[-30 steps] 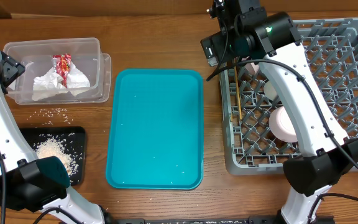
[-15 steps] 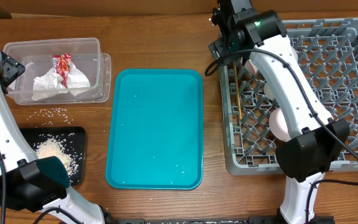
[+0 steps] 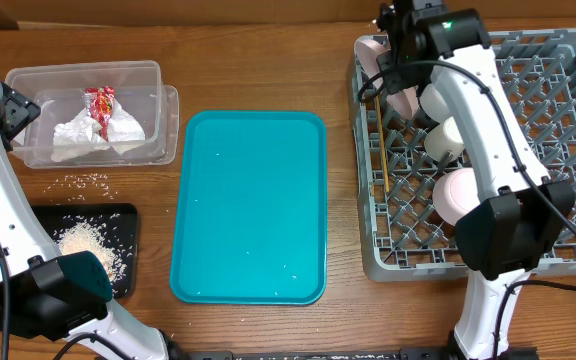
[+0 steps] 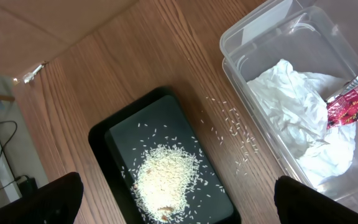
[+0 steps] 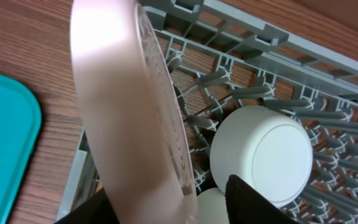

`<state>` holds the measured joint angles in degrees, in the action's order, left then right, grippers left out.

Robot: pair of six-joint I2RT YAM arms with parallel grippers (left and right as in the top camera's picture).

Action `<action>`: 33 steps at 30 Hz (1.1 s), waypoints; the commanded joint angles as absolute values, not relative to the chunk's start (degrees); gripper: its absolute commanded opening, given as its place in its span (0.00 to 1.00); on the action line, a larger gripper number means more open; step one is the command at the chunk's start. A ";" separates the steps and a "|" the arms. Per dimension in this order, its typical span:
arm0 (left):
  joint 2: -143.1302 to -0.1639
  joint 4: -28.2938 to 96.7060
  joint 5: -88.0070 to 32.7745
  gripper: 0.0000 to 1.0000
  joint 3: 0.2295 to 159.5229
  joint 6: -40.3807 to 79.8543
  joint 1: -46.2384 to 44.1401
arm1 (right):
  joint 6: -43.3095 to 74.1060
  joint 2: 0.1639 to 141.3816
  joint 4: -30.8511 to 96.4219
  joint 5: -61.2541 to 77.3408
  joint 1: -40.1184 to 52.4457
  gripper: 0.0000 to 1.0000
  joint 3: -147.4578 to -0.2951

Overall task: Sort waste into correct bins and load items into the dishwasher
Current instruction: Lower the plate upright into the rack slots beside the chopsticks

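Moved along the dish rack (image 3: 568, 250), the right hand (image 5: 163, 202) is placed around the upright pink plate (image 5: 123, 112), grip unclear; the left hand (image 4: 179, 205) is held wide.

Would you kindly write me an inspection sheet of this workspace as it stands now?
surface: wooden table; loose rice grains between the clear tub and the black tray.
job's things: napkin and wrapper in the clear tub; rice pile on the black tray; pink plate on edge, white cup and chopsticks in the dish rack.
clutter: teal tray mid-table, a few specks on it.
claws: left claw open, above tray and tub; right claw with fingers either side of the pink plate, grip unclear.
cables: black cable along the right arm.
surroundings: brown board behind the table.
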<state>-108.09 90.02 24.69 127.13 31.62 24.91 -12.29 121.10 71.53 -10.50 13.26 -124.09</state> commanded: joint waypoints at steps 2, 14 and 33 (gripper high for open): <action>-106.83 89.91 24.97 1.00 127.52 32.60 25.10 | -11.57 121.64 70.96 -10.17 12.73 0.42 -124.11; -106.83 89.91 24.97 1.00 127.52 32.60 25.10 | -5.08 121.34 69.93 -9.37 11.11 0.04 -124.46; -106.83 89.91 24.97 1.00 127.52 32.60 25.10 | 1.37 114.21 76.84 -15.81 10.09 0.04 -130.61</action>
<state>-108.09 90.00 24.69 127.13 31.62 24.91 -1.28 115.37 76.55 -16.60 9.54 -129.32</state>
